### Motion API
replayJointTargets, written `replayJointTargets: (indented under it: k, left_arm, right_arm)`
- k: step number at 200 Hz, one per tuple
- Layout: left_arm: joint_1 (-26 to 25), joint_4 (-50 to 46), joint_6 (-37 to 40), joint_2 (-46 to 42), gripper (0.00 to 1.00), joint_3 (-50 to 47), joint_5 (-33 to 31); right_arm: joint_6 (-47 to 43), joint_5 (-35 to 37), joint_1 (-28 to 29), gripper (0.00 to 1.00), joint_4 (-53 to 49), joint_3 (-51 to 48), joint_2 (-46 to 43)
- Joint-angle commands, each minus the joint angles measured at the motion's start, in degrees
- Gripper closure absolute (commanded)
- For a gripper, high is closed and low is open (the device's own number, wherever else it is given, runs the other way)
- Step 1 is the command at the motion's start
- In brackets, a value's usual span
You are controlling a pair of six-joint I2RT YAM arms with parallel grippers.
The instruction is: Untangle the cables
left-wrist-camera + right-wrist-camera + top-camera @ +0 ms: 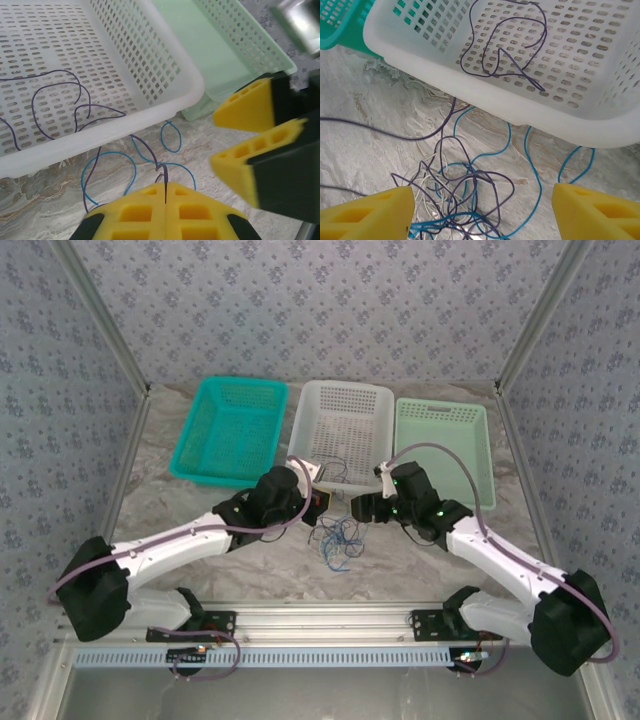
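The cables (338,538) lie in a loose tangle of purple, blue and whitish wires on the marble table, in front of the white basket (340,430). My left gripper (165,186) is shut on a dark purple cable (147,147), which runs up over the basket's rim. Blue cable loops (172,135) lie on the table beside it. My right gripper (482,210) hangs open just above the tangle (465,190), its yellow fingers (375,210) wide apart and nothing between them. More purple cable (502,45) is coiled inside the basket. In the top view both grippers (318,502) (358,508) face each other over the tangle.
A teal basket (232,428) stands at the back left and a pale green one (445,445) at the back right, flanking the white basket. The right gripper's fingers (250,107) are close to my left gripper. Patterned walls enclose the table.
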Motion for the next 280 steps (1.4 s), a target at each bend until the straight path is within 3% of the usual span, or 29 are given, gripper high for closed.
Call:
replayJointTargets:
  k: [1,99,146,209,280]
  left_arm:
    - [-0.6,1.4,-1.0,-3.5,1.0,-0.2,-1.4]
    - [-1.6,3.9,0.4,-9.3,1.0,3.6,0.0]
    - [-1.8,5.7,1.4,-10.4,1.0,5.1,0.3]
    - [-1.8,0.5,10.6,-11.4,1.0,17.4,1.1]
    - [-1.7,-1.7,17.5,-10.4,1.0,28.3,0.3]
  right_arm:
    - [4.2,4.3,3.1,0.25,6.3,-1.6,1.6]
    - [11.0,8.0,7.5,0.13,16.2,-3.3,8.9]
    - [11.5,7.6,10.4,0.13,16.7,-1.9,15.7]
    - [12.0,13.0,11.7,0.15,13.5,-4.7,18.1]
    - [12.2,13.4,11.2,0.14,12.7,-5.3,17.9]
